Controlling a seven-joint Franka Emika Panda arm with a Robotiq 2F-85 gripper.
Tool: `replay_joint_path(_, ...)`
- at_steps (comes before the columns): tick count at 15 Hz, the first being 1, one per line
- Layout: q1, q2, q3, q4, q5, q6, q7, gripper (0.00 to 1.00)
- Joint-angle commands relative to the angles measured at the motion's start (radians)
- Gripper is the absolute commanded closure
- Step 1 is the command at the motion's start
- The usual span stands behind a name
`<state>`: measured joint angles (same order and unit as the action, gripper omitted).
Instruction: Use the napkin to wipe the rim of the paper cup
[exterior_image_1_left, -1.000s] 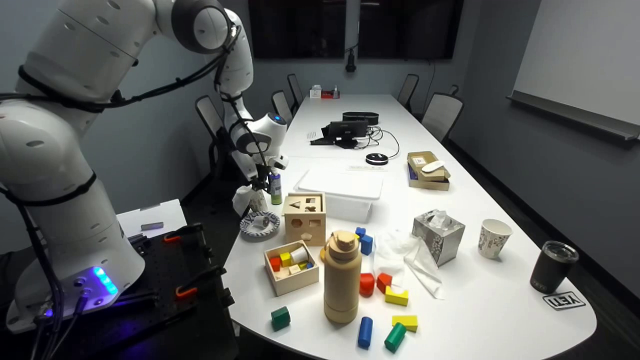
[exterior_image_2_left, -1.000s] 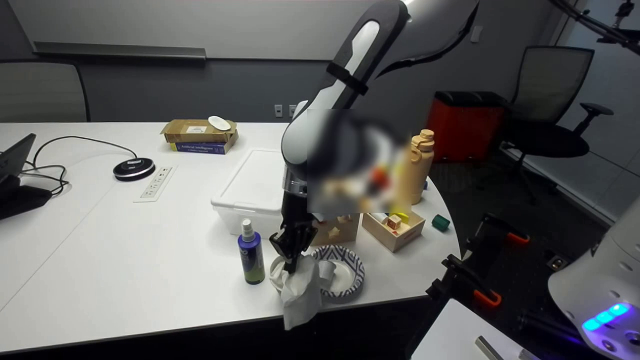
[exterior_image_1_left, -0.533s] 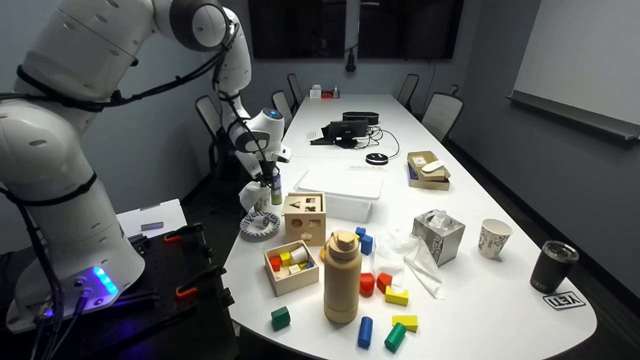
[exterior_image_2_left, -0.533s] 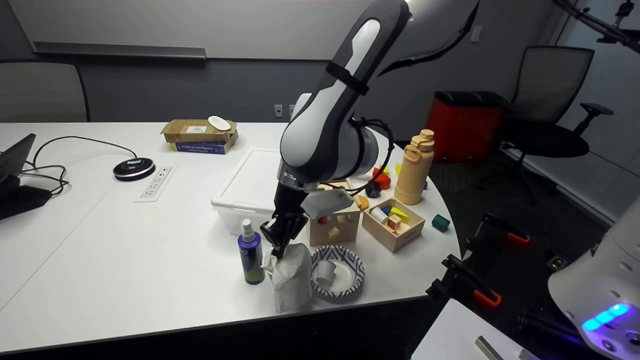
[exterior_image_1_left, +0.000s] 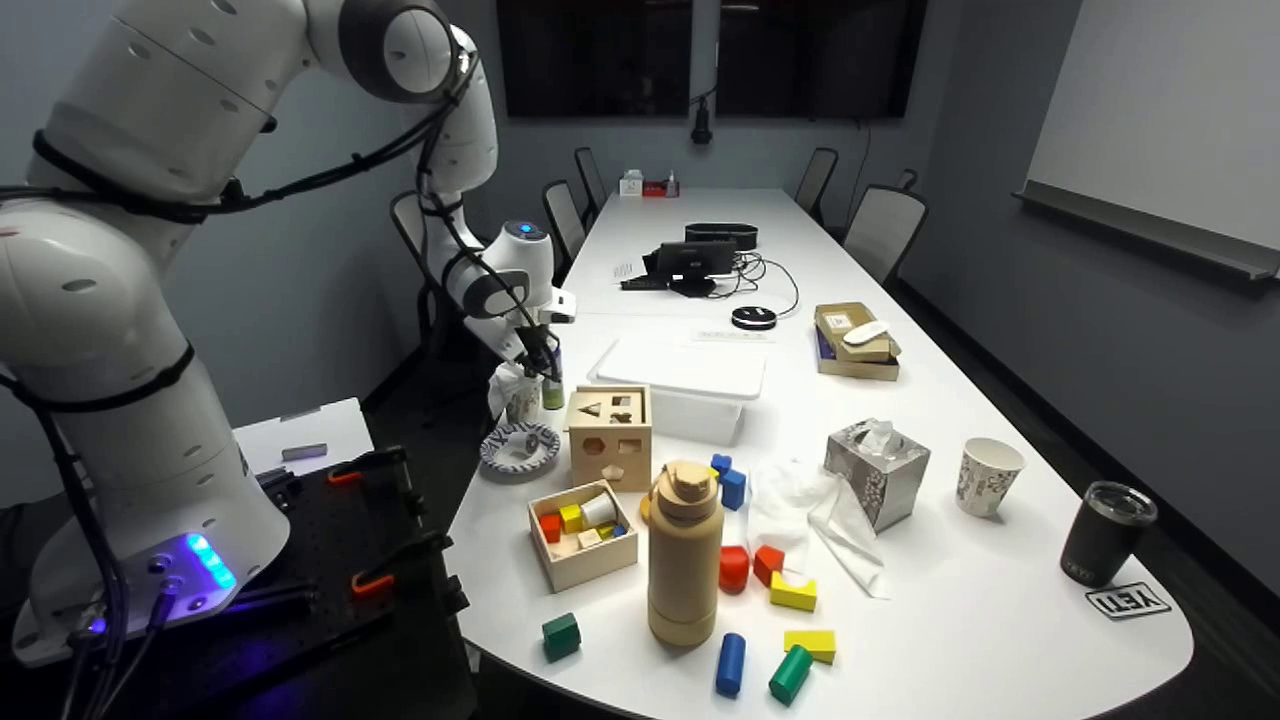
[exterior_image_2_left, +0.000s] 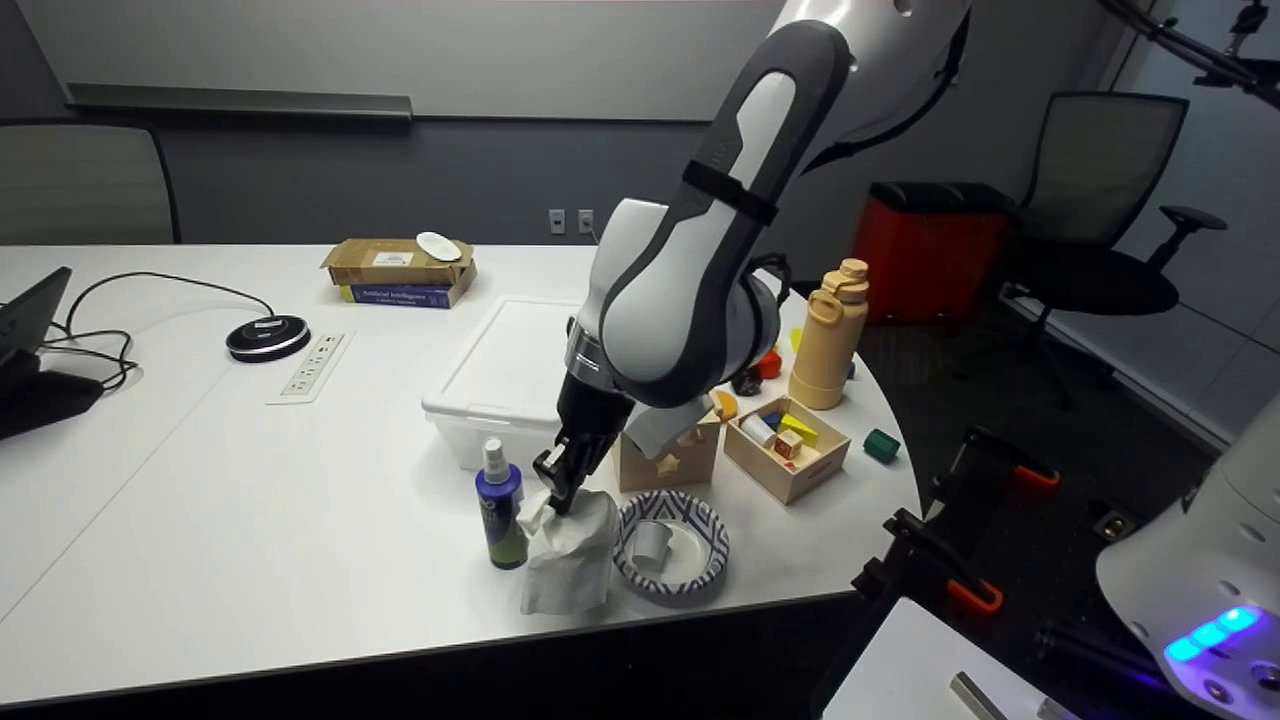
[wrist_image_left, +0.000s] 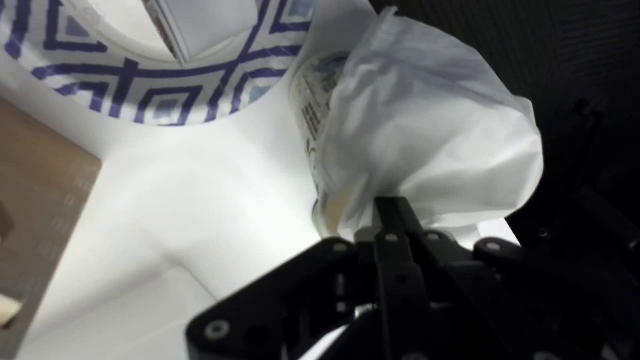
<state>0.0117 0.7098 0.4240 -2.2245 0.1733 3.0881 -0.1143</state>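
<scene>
The paper cup stands on the table near its edge, between the bowl and the spray bottle. The white napkin drapes over the cup's top and one side, hiding most of it. In the wrist view, the napkin covers much of the cup, and only a strip of printed wall and a bit of tan interior show. My gripper is shut on the napkin, with its fingertips close together at the cup's rim. In an exterior view the gripper points down at the cup's top.
A patterned bowl holding a small cup sits beside the paper cup. A spray bottle stands close on the opposite side. The wooden shape box and plastic bin are near. Another printed cup stands far off.
The gripper has shifted and tilted at the cup's top, moving slightly toward the spray bottle. The napkin has moved with it and now hangs less far past the table edge.
</scene>
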Motion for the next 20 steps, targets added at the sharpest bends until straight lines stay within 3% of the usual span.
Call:
replay_joint_path(1, 0.063, -0.076, -0.077, -0.068, -0.067, -0.045, 0.034, 1.0)
replay_joint_path(5, 0.103, -0.099, -0.12, -0.091, -0.102, -0.091, 0.044, 1.0)
replay_joint_path(10, 0.035, -0.082, -0.029, -0.074, -0.037, -0.116, 0.066, 1.0)
replay_joint_path(16, -0.051, -0.06, 0.066, -0.075, -0.01, -0.024, 0.038, 1.0)
replay_joint_path(20, -0.012, -0.08, 0.006, -0.094, -0.08, 0.041, 0.028, 1.0)
